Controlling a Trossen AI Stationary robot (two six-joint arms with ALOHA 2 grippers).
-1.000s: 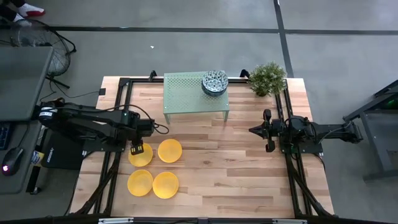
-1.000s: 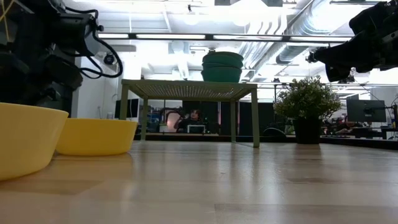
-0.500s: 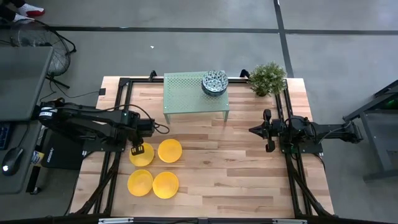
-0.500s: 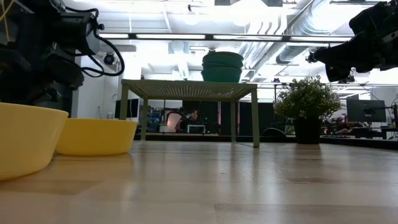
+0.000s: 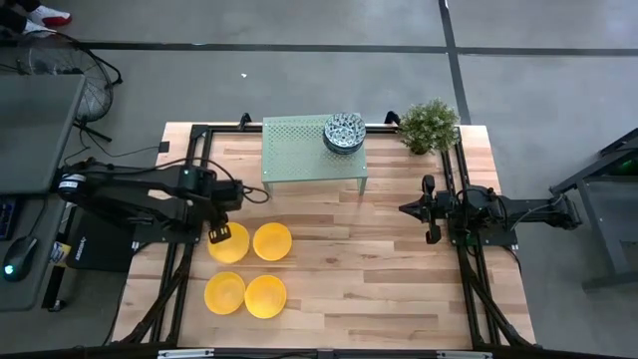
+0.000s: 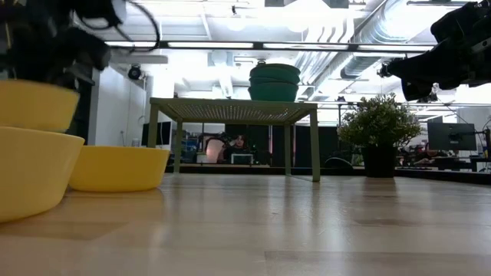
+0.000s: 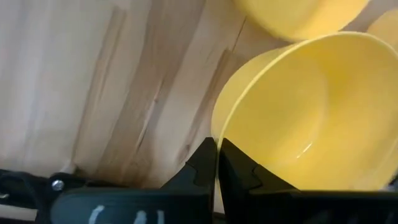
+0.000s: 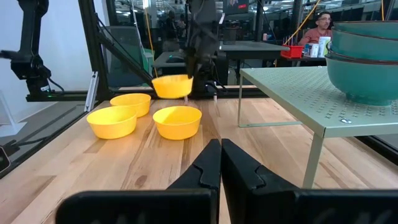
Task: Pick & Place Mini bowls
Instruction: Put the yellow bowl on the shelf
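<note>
yellow mini bowl point(image 5: 230, 242) hangs above the desk point(image 5: 379, 289) on its left side, rim pinched between the closed fingers of the left gripper point(image 5: 217, 235). three more yellow bowls sit on the wood: one point(image 5: 272, 241) just to its right, two point(image 5: 245, 294) nearer the front edge. patterned bowls point(image 5: 344, 133) are stacked on the right end of the pale green rack point(image 5: 299, 150) at the far side, near a potted plant point(image 5: 430, 126). the right gripper point(image 5: 431, 210) waits at the right, fingers shut on nothing.
</note>
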